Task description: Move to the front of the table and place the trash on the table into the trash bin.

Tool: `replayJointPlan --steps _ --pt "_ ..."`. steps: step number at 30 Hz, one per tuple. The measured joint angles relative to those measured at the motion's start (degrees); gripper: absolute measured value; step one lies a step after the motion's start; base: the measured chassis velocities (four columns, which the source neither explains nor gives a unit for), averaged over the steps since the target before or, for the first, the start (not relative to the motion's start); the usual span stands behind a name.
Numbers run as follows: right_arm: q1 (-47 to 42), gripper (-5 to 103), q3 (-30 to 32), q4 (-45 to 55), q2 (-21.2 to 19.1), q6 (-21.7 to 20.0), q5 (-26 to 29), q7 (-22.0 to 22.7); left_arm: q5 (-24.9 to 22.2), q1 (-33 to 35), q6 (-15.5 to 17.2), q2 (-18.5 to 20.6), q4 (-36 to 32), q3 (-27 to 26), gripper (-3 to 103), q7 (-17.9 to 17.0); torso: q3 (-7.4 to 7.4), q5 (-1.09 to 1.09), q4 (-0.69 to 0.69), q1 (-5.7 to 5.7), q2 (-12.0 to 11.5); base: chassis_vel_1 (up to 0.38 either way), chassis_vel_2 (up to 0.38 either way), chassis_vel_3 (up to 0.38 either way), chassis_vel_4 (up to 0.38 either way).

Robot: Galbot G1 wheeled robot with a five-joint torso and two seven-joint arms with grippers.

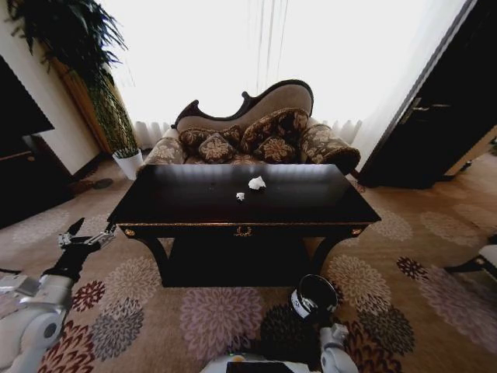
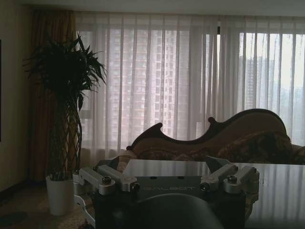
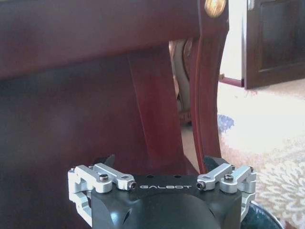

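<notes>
You have two white paper lumps (image 1: 256,183) mid-table (image 1: 194,203). One bin (image 1: 314,298) stands near-right, under your right claw (image 3: 159,164), fingers spread. Left claw (image 1: 84,235), also spread, hovers off the table's near-left corner.

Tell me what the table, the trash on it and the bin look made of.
Table: dark wood by the look, glossy varnish; its top mirrors the window, gold ornaments along the front edge.
Trash: crumpled white lumps, probably paper or tissue; matte and irregular.
Bin: dark and slightly shiny with a white label, plastic or metal; can't tell which.
</notes>
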Motion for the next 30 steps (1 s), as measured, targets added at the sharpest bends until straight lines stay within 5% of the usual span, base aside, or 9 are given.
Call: replayJointPlan --steps 18,27,30 --pt "-13.7 100 7.9 27.6 0.3 -1.1 -0.5 -0.5 0.0 0.0 0.0 0.0 0.0 0.0 100 0.0 0.01 0.01 0.01 0.0 0.0 0.0 0.0 0.0 0.0" --pt "-9.9 100 14.0 37.1 -5.2 -12.6 9.7 0.8 0.0 0.0 0.0 0.0 0.0 0.0 100 0.0 0.01 0.02 0.0 0.0 0.0 0.0 0.0 0.0 0.0" --pt "-6.4 100 15.1 41.5 -12.3 -18.0 13.7 2.5 0.0 0.0 0.0 0.0 0.0 0.0 100 0.0 0.01 0.01 0.01 0.0 0.0 0.0 0.0 0.0 0.0"
